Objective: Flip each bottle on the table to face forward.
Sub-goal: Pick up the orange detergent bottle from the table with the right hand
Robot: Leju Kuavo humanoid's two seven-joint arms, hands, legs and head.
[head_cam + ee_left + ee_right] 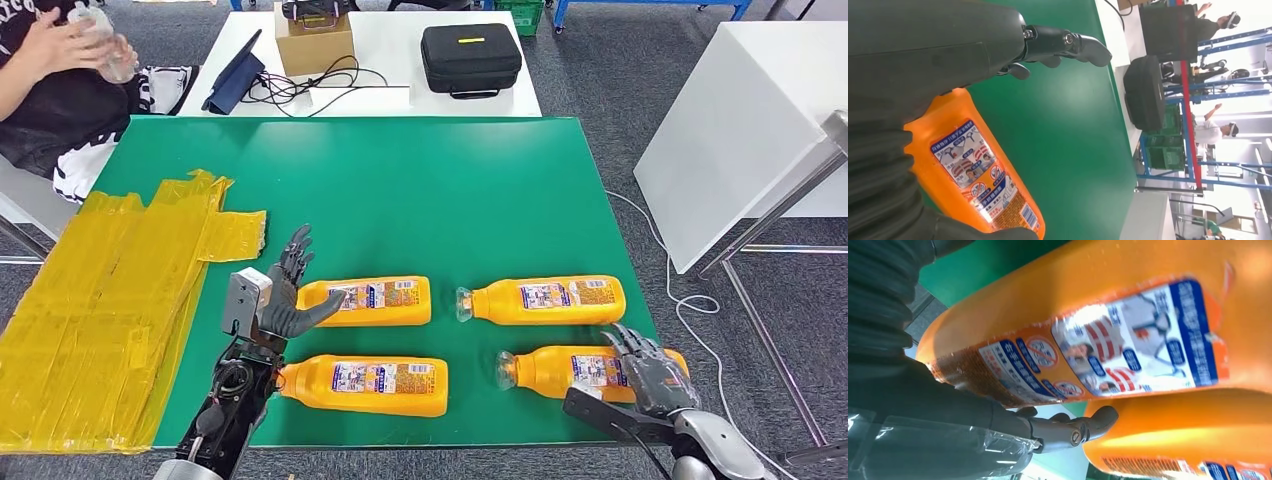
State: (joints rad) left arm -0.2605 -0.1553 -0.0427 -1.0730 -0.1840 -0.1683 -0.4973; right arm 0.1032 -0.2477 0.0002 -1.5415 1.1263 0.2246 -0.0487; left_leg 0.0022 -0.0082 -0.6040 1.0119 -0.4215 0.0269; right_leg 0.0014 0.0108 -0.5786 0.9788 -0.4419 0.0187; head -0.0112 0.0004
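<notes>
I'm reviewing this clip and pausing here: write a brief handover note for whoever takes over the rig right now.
Left hand: fingers spread, at the cap end of the far-left orange plastic bottle, grip not confirmed.
Right hand: on the base end of the near-right orange bottle; grip unclear.
All four bottles, including the near-left bottle and far-right bottle, lie flat on the green table, small-print labels up.
Done: nothing visibly flipped. Left: flip all four.

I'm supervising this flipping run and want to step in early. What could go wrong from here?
1. The right hand is at the near-right bottle, close to the table edge; a clumsy flip might roll it off.
2. The left hand reaches over the far-left bottle; turning it could knock the near-left bottle.
</notes>
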